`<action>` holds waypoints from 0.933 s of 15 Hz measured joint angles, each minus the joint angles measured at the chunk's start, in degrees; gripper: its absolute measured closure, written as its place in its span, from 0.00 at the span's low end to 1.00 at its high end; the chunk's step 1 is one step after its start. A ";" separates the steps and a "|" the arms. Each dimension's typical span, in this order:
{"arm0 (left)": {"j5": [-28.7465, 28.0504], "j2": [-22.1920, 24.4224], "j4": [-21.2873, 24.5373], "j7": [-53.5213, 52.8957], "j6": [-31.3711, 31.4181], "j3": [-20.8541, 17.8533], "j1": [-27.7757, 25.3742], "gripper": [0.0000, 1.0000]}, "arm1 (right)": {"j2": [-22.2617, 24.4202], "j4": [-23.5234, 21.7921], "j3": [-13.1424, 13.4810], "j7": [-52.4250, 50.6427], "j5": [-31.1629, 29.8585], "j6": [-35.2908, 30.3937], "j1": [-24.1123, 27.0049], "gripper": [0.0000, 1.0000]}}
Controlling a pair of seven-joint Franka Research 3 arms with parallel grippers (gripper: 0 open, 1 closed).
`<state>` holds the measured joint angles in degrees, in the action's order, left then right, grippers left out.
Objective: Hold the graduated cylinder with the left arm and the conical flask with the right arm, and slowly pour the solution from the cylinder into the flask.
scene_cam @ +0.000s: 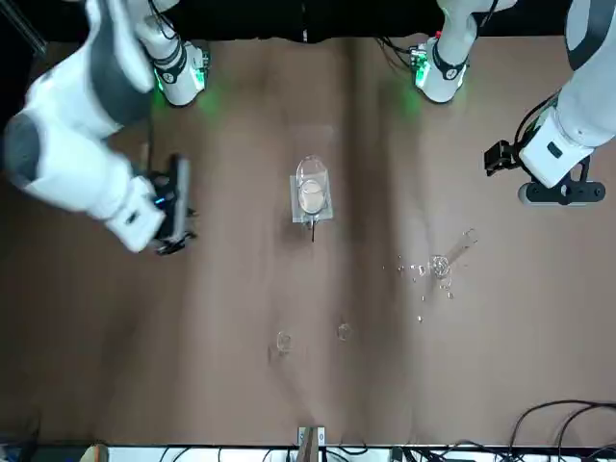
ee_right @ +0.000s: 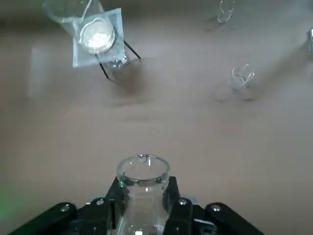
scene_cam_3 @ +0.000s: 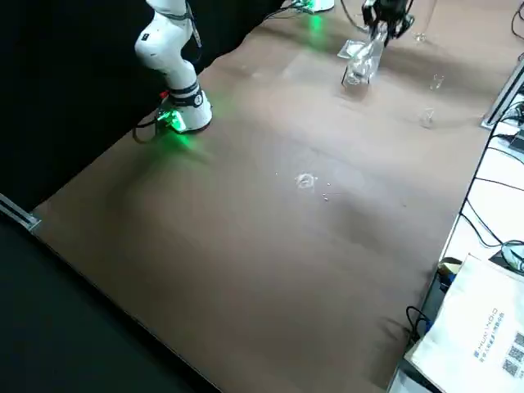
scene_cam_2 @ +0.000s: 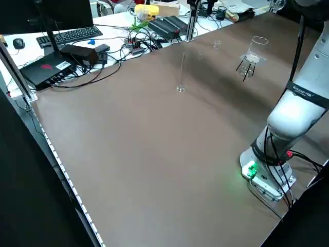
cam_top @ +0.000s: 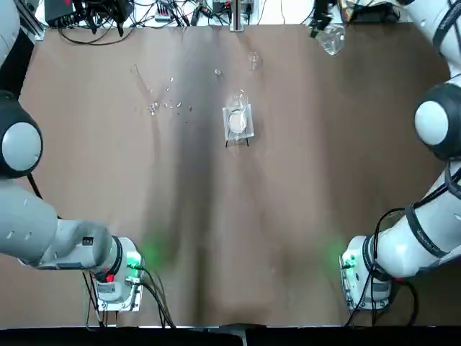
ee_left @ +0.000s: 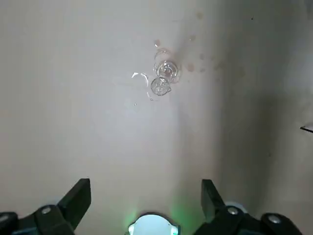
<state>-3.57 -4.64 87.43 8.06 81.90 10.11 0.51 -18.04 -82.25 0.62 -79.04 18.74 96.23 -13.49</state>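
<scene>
The graduated cylinder (cam_top: 144,89) stands upright on the far left part of the table, a thin clear tube (scene_cam_2: 182,72) with its base (scene_cam: 440,265) among small glass bits. In the left wrist view I look down on the cylinder (ee_left: 165,74) end-on. My left gripper (ee_left: 145,185) hovers open and apart from it, out at the table's left side (scene_cam: 556,192). My right gripper (cam_top: 322,29) is raised over the far right of the table (scene_cam: 176,207), shut on the conical flask (ee_right: 143,193). The flask (cam_top: 332,42) is tipped well over on its side between the fingers.
A clear vessel on a square black-legged stand (cam_top: 238,122) sits mid-table (scene_cam: 311,197). Two tiny beakers (cam_top: 253,59) (cam_top: 218,72) stand beyond it. Glass bits (cam_top: 173,105) lie by the cylinder. Cables and electronics (cam_top: 108,14) line the far edge.
</scene>
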 joint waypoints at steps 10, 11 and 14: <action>0.79 3.88 2.78 2.28 -0.97 -1.28 -1.09 0.00 | -6.87 -8.93 0.09 -38.03 26.20 0.07 25.65 0.61; 0.80 5.05 4.03 0.59 -0.88 -1.32 -1.77 0.00 | -8.43 -9.39 0.08 -40.70 28.16 -0.13 27.39 0.61; 1.51 6.93 5.67 -1.50 -0.56 -1.28 -3.45 0.00 | -12.94 -10.76 0.02 -47.41 33.59 -4.00 31.82 0.61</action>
<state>-2.06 2.29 93.10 6.56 81.35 8.83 -2.94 -30.98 -93.01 0.65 -126.45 52.33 92.23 18.34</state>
